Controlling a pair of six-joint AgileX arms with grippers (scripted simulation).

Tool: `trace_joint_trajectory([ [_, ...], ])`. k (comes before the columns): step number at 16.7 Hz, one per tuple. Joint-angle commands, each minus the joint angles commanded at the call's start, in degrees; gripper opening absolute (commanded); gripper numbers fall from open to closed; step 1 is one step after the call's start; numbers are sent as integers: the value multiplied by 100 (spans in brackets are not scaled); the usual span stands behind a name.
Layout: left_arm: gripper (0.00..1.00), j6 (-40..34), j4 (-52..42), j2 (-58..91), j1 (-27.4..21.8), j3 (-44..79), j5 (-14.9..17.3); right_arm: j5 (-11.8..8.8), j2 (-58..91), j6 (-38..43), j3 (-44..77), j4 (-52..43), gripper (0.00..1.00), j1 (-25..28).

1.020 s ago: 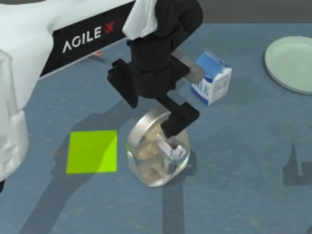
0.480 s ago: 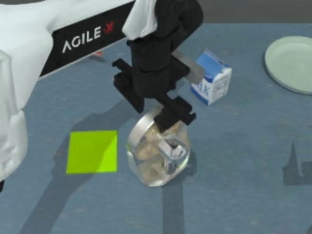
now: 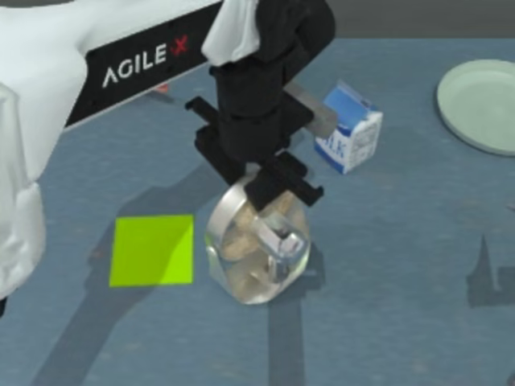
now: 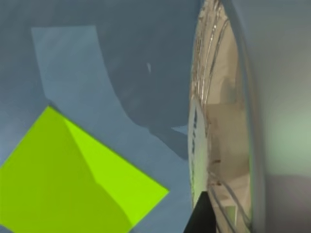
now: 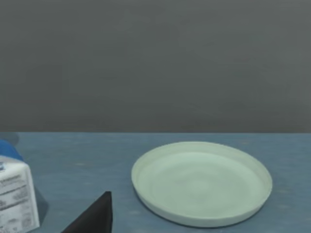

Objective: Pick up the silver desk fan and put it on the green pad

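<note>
Fan: the silver desk fan [image 3: 257, 253] is standing on its edge on the blue table [image 3: 402, 265], tilted a little, near the middle of it.
Left gripper: the left gripper [image 3: 261, 181] is sitting over the top rim of the fan, and its black fingers [image 3: 286, 181] are pressing on that rim from both sides, so the jaws are gripping the fan.
Left wrist view: the chrome rim of the fan [image 4: 221, 121] is filling one side, very near the camera, and the green pad [image 4: 68, 179] is lying flat on the table just beside the fan.
Pad: the green pad [image 3: 152, 250] is lying just to the left of the fan, not touching it.
Carton: a blue and white milk carton [image 3: 349, 129] is standing behind the fan, to its right.
Plate: a pale green plate [image 3: 480, 104] is lying far to the right of the fan, at the table edge.
Right arm: its gripper is not showing in the top view; in its wrist view only a dark tip [image 5: 95, 216] is showing, so I cannot tell how its jaws are standing.
</note>
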Motion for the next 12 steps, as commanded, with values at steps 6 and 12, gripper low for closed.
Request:
trace_joint_trajectory([
  [6, 0, 0, 0, 0, 0, 0, 0, 0, 0, 0, 0, 0, 100, 0],
  [12, 0, -2, -594, 76, 59, 682, -6, 0, 0, 0, 0, 0, 100, 0],
])
